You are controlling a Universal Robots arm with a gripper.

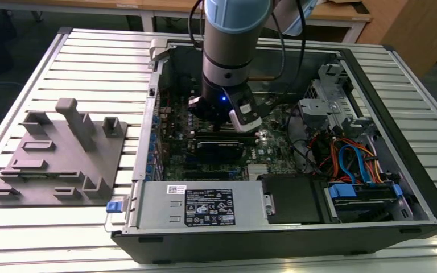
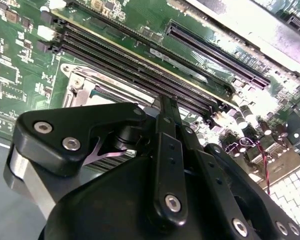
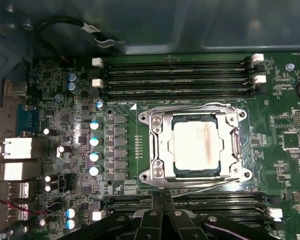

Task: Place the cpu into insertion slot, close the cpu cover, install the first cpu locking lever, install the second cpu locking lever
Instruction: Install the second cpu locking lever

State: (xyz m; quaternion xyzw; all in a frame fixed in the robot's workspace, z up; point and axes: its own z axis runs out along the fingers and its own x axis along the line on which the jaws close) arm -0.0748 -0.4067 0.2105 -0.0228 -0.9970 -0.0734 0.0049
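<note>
Even overhead room light brightens the ribbed table [image 1: 89, 62], while the open computer case [image 1: 400, 222] stays shadowy inside. In the first wrist view the cpu [image 3: 196, 145] shows soft glare. In the second wrist view the gripper [image 2: 166, 107] looms dark and blurred, with a washed-out metal edge [image 2: 260, 25] beyond.

robot arm [image 1: 230, 62] reaching down into open computer case [image 1: 423, 199] over green motherboard [image 1: 174, 149]; grey fixture plate [image 1: 55, 165] on slatted table [image 1: 89, 62], exterior view's left.

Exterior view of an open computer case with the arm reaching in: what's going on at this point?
The robot arm is lowered into the open computer case, its gripper poised just beside the insertion slot on the green motherboard. The cpu already sits in the slot, and the cpu cover lies down around it, framing the chip's metal top.
</note>
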